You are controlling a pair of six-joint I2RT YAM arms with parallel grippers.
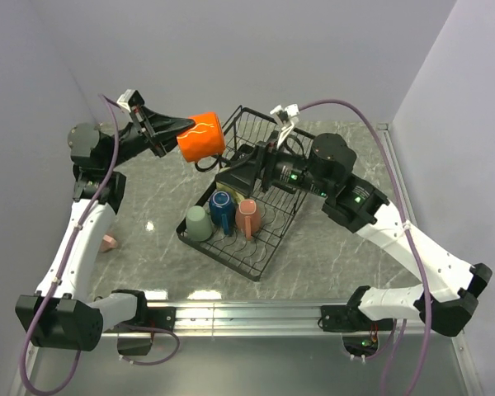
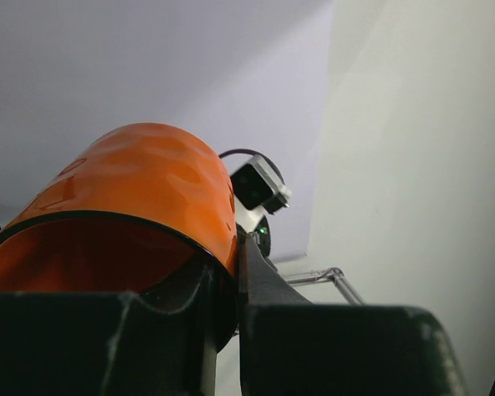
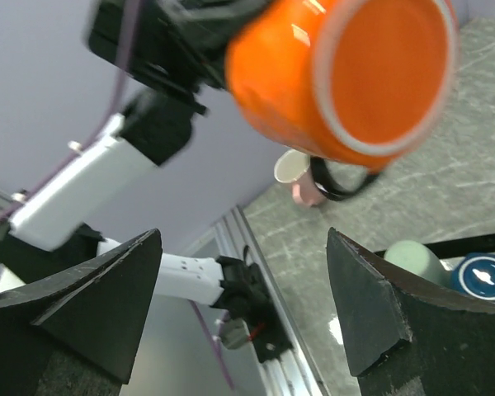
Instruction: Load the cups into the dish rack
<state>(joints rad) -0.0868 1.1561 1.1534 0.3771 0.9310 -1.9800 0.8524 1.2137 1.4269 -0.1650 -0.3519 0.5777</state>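
Observation:
My left gripper is shut on the rim of an orange mug and holds it on its side in the air, by the back left of the black wire dish rack. In the left wrist view one finger is inside the orange mug and one outside. A pale green mug, a blue mug and a salmon mug stand in the rack's tray. My right gripper is open and empty above the rack, facing the orange mug.
A pink mug lies on the marble table to the left, partly hidden behind my left arm in the top view. The rack's raised basket is at the back. Walls close in on the left and back.

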